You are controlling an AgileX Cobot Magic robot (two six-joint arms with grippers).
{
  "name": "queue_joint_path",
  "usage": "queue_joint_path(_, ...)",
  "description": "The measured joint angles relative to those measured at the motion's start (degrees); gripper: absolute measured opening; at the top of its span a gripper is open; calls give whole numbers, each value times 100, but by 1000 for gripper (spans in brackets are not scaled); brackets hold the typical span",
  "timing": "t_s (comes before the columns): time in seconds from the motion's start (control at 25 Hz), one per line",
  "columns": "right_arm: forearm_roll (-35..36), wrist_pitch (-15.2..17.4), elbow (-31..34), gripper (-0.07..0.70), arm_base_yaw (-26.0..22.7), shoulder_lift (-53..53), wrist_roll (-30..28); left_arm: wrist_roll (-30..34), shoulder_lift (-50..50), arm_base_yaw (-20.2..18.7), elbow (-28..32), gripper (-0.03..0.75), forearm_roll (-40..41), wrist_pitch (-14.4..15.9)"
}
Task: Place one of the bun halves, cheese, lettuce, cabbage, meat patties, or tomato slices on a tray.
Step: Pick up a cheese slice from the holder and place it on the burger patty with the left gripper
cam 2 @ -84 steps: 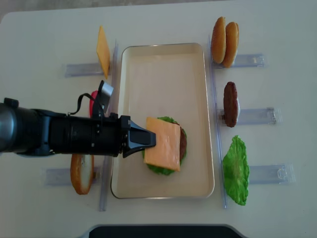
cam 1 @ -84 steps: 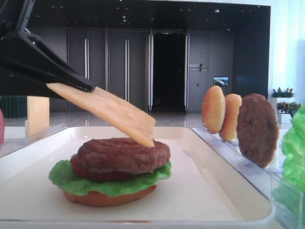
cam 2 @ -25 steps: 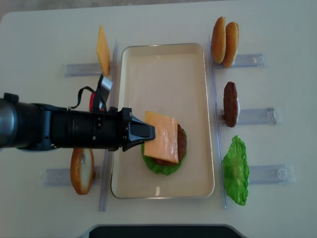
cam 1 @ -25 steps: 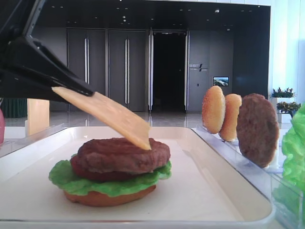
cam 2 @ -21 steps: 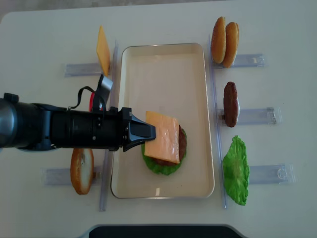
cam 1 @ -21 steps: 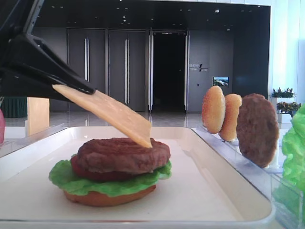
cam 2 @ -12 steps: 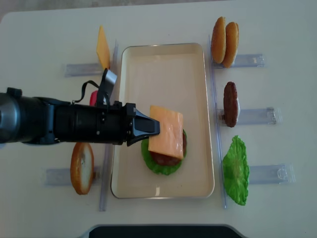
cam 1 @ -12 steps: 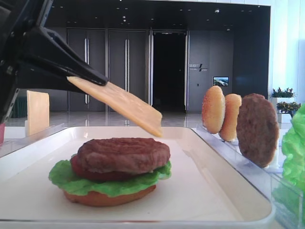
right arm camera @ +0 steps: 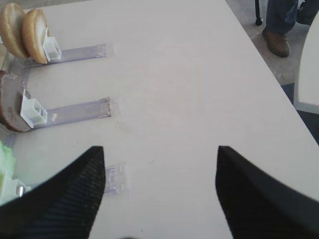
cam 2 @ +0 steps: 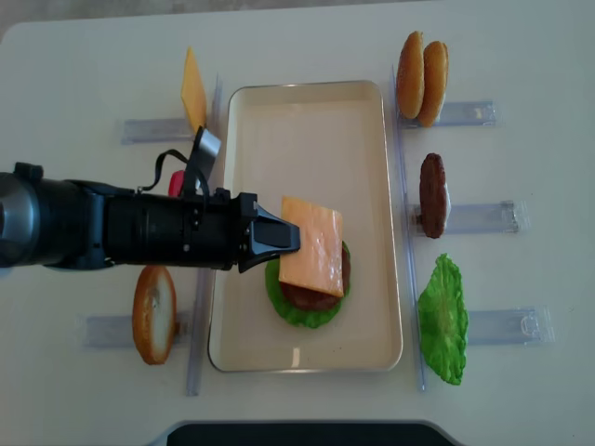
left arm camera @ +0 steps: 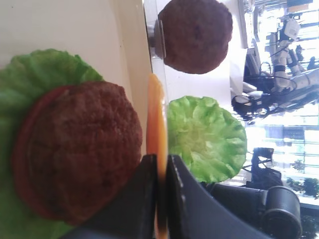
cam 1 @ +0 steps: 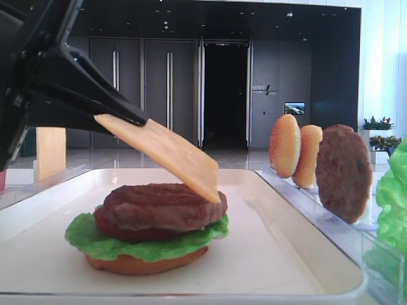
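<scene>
My left gripper is shut on one edge of the yellow-orange cheese slice. The cheese slopes down over a stack on the cream tray: bun half, lettuce, tomato slice and meat patty. In the low side view the cheese has its lowest corner at the patty's right top edge. The left wrist view shows the cheese edge-on between the shut fingers, beside the patty. My right gripper is open over bare table, holding nothing.
Clear racks flank the tray. On the left stand a spare cheese slice, a red tomato slice behind the arm and a bun half. On the right stand two bun halves, a patty and lettuce.
The left gripper lifted the cheese off the patty, carried it a little toward the tray's right side, and has now lowered its free corner back to the patty's edge.
</scene>
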Motion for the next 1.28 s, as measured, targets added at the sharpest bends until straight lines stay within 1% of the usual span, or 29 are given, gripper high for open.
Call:
queue_joint_path(0.12,0,0,0,480,0,0,0,0,0,-288,-50,37,0,-316)
queue_joint_path(0.16,0,0,0,480,0,0,0,0,0,-360,-82,37,0,-377)
queue_joint_path(0.4,0,0,0,480,0,0,0,-84,0,-435,-238,37,0,-443)
queue_joint_path(0.96,0,0,0,480,0,0,0,-121,13,-441,-244,37,0,-466)
queue_joint_path(1.28,0,0,0,480,0,0,0,-238,373,-441,-253,37,-6,-466)
